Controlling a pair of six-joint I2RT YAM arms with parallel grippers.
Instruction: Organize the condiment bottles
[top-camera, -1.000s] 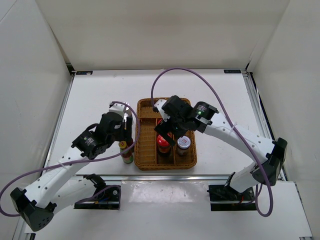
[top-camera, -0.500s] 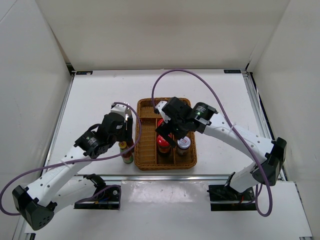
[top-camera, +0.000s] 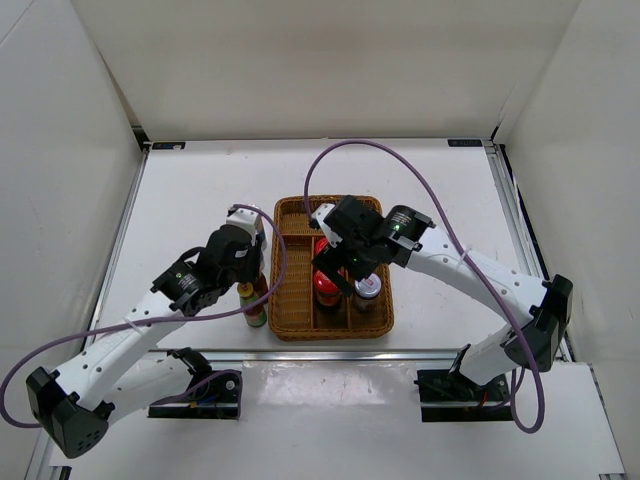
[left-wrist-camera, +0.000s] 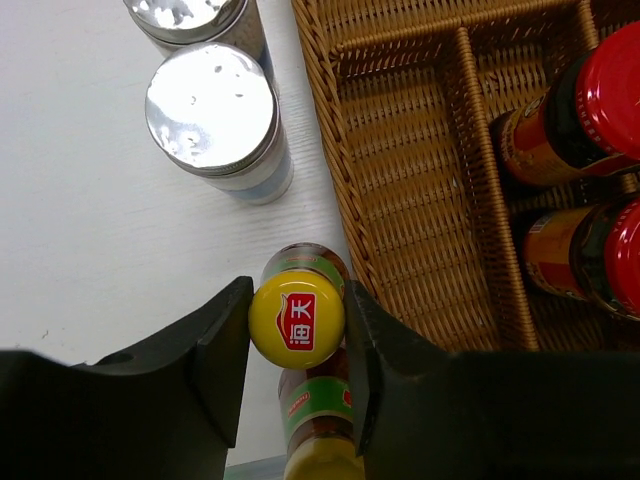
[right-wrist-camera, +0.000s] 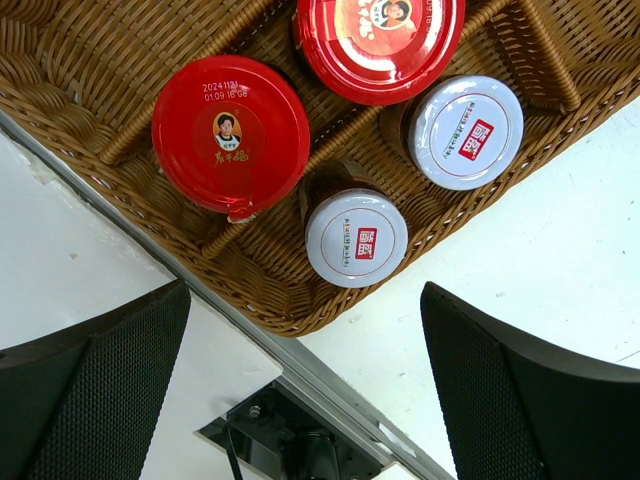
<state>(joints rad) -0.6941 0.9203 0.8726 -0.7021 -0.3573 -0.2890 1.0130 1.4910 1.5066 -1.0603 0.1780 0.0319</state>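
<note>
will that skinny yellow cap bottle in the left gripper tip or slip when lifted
Likely tippy: the yellow-capped bottle is tall and narrow. The left gripper pinches only its smooth round cap, so it may slip. It could nudge the twin bottle alongside.

Place: robot lab test cell
Walls (top-camera: 320, 70): plain white panels
Tabletop (top-camera: 200, 200): white, aluminium rail (top-camera: 118, 250) edging
Fixtures: left arm (top-camera: 130, 335), right arm (top-camera: 480, 275), bolted down

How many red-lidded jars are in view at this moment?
2. Both stand in the wicker tray: one red-lidded jar near its edge, the other next to it, beside the two white-lidded jars. Parts of the tray are out of view.
</note>
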